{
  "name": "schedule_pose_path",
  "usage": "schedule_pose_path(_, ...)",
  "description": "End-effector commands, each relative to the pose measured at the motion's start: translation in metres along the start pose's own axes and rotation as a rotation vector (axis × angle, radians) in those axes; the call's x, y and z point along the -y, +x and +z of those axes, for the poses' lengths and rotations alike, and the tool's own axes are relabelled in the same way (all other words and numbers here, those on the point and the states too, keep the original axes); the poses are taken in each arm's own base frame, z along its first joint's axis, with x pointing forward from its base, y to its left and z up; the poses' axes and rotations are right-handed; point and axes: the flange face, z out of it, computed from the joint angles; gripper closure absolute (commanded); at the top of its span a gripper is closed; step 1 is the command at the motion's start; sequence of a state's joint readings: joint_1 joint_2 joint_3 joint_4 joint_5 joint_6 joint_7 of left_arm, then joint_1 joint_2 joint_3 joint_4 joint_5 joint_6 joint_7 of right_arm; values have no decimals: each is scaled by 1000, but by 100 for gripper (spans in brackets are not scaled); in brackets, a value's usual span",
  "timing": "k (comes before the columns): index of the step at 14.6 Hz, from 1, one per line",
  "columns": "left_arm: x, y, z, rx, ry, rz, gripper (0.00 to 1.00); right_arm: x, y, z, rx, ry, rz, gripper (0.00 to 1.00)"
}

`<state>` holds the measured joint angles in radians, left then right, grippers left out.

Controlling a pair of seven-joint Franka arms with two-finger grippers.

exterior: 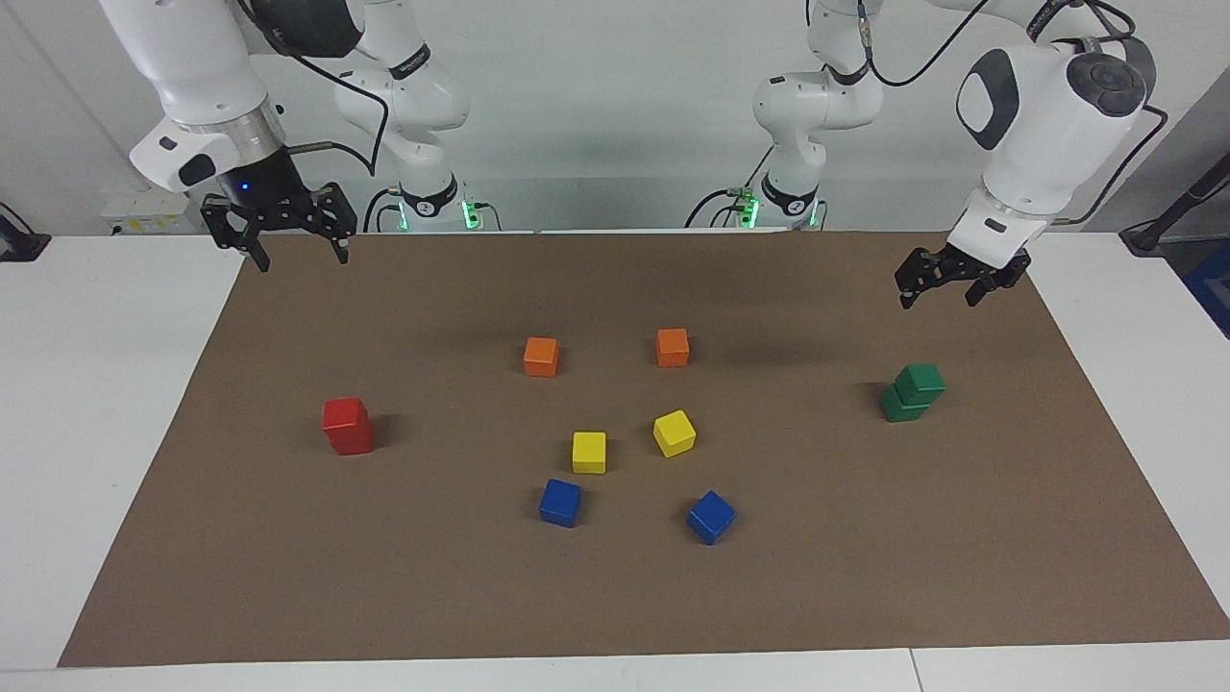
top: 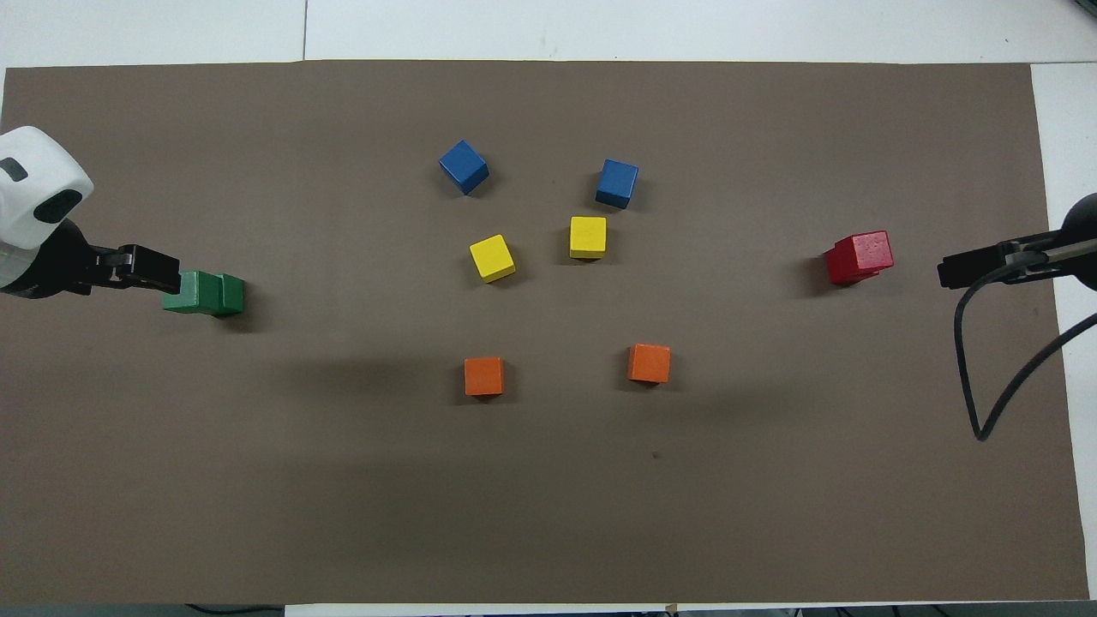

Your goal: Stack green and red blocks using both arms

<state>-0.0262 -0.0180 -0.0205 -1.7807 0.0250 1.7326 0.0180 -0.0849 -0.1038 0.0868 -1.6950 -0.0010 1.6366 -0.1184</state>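
1. The brown mat (exterior: pixel 615 596) covers most of the white table (exterior: pixel 86 384) and carries every block.
2. The right arm (exterior: pixel 192 67) holds its right gripper (exterior: pixel 279 235) high over the mat near its short edge, at that arm's end of the table; its fingers are spread apart and hold nothing.
3. The left arm (exterior: pixel 1047 125) holds the left gripper (exterior: pixel 947 284) in the air above the mat at its own end, fingers open and empty (clear of the green pile, as the facing view shows).
4. The red blocks (exterior: pixel 347 426) stand one on the other toward the right arm's end.
5. The green blocks (exterior: pixel 912 392) are stacked too, the upper one sitting askew, toward the left arm's end.
6. Mid-mat lie two orange cubes (exterior: pixel 541 357), nearest the robots, then two yellow cubes (exterior: pixel 589 452), then two blue cubes (exterior: pixel 560 503) farthest from them, all apart from one another.
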Motion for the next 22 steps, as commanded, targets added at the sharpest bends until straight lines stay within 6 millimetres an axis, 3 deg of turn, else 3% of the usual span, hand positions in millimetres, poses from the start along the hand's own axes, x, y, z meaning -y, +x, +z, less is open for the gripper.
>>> schedule_pose_path(1, 2, -8, -15, -9, -8, -11, 0, 0, -9, -9, 24, 16, 29, 0)
schedule_pose_path(4, -5, -10, -14, -6, -8, 1, 0, -5, -18, -22, 52, 24, 42, 0)
schedule_pose_path(9, -3, -9, -14, -13, -8, -2, 0, -21, -22, -21, 70, 33, 81, 0)
schedule_pose_path(14, -2, -12, -36, -27, -6, -3, 0, -23, -16, -11, 81, 44, 101, 0)
schedule_pose_path(22, -1, -13, -38, -41, -2, -3, 0, -35, -14, -9, 90, -4, 128, 0)
